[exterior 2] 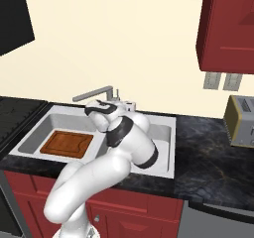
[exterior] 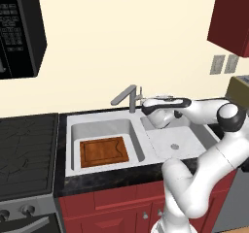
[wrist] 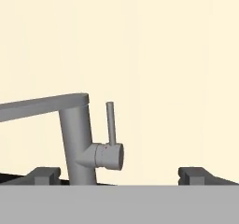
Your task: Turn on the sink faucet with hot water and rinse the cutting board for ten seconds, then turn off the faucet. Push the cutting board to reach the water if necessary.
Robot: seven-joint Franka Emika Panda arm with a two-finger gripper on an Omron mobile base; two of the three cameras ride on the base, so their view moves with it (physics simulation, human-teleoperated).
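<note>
The grey sink faucet stands behind the sink, its spout reaching left over the deep basin. Its small lever handle points straight up. The cutting board lies flat on the floor of the deep left basin, left of the spout's end. My gripper is open and level with the faucet base, its two fingertips wide apart on either side of post and lever, touching neither. From the base my hand sits just right of the faucet. Water is out of view.
The shallow basin with a round drain lies under my forearm. A stove borders the counter on the left, under a black microwave. A toaster stands far right on the black counter, below wall outlets.
</note>
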